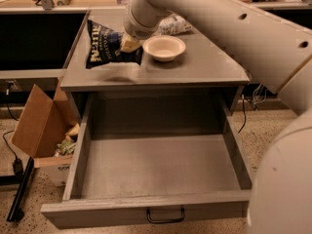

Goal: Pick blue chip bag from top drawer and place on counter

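Because the blue chip bag (105, 47) is light, crinkly and soft, it will likely sag and slip unless taken by a firm crimped edge. The pincer (128, 44) pinches the bag's edge nearest the white bowl (164, 48). The bag hangs from it on the side away from the bowl, over the worktop (204, 69) and seemingly just clear of it. The top drawer (156, 165) stands open below.

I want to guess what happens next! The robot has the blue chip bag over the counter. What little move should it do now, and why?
Probably lower the blue chip bag straight down onto the counter, then let go. The tool grips the bag's right edge beside the bowl, and the top drawer is already empty.
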Robot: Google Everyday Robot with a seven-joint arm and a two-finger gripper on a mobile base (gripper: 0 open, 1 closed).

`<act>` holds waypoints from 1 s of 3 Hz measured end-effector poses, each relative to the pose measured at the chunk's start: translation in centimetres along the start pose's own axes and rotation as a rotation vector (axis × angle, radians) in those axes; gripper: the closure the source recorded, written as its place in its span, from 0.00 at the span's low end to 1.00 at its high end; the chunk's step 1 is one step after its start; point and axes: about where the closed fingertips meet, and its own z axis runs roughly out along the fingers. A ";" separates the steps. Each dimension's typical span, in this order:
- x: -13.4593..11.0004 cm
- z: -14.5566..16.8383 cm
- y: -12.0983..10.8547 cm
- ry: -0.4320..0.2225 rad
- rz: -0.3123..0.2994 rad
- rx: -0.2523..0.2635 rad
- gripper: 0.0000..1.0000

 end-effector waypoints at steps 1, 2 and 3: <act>-0.1 2.2 -2.2 -0.015 0.031 0.013 1.00; 0.4 4.8 -3.4 -0.026 0.068 0.017 1.00; 0.1 6.6 -4.3 -0.043 0.088 0.011 0.84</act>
